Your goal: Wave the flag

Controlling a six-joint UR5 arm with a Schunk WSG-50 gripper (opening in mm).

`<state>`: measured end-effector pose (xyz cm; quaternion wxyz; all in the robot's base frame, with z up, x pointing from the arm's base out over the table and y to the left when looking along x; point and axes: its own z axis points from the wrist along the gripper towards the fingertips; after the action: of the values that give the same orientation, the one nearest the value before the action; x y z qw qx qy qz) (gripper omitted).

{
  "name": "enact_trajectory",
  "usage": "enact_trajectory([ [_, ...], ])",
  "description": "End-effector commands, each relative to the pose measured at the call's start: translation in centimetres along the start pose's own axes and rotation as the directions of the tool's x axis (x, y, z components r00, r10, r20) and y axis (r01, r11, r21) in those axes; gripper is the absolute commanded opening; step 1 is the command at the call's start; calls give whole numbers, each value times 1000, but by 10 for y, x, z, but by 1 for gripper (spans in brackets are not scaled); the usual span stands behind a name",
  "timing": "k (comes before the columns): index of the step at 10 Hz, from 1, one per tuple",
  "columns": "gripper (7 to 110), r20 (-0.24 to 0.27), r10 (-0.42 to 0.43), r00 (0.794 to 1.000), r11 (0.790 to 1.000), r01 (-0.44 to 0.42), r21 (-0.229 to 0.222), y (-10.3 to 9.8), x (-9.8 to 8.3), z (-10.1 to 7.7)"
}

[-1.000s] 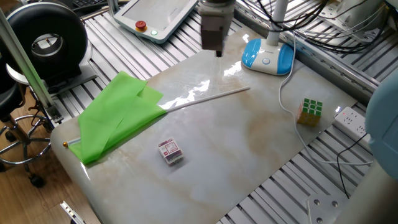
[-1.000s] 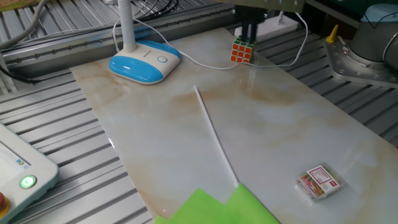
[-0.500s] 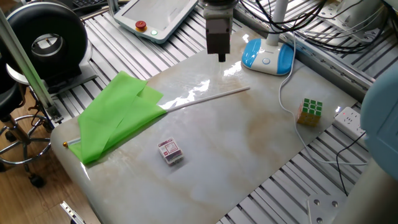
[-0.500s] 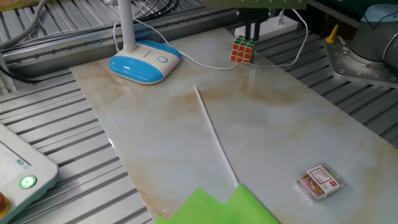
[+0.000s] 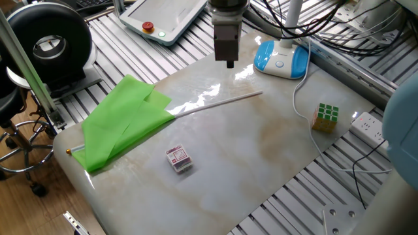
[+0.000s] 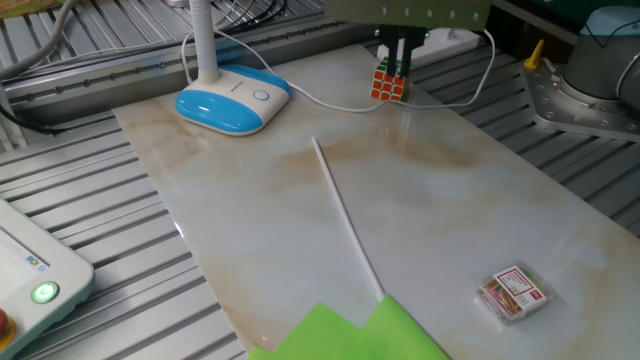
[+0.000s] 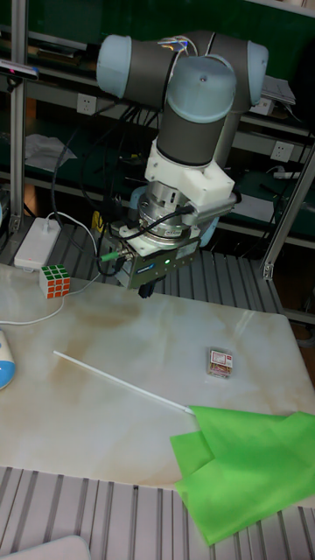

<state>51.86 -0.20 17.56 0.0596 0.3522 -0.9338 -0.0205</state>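
1 flag [image 5: 124,121] lies flat beside 1 small card box [image 5: 178,158] and 1 puzzle cube [image 5: 325,116]. The gripper [image 5: 229,62] hovers empty, fingers together (cloth partly cropped elsewhere).

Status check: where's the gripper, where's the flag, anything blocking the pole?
Gripper above the table, holding nothing, jaws close together. Flag flat on the table, untouched. Bare pole end unobstructed; card box and cube well aside.
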Motion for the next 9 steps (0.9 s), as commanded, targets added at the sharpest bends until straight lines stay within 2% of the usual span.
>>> enact_trajectory([
  [1,7,66,-37,997,999,38,-12,7,-18,8],
  [4,7,5,-149,989,987,149,63,-13,-3,9],
  [6,7,20,-208,978,975,205,89,-20,-8,7],
  [7,7,10,-247,969,963,244,112,-26,-8,6],
  [9,7,20,-349,937,933,345,106,-25,-9,6],
])
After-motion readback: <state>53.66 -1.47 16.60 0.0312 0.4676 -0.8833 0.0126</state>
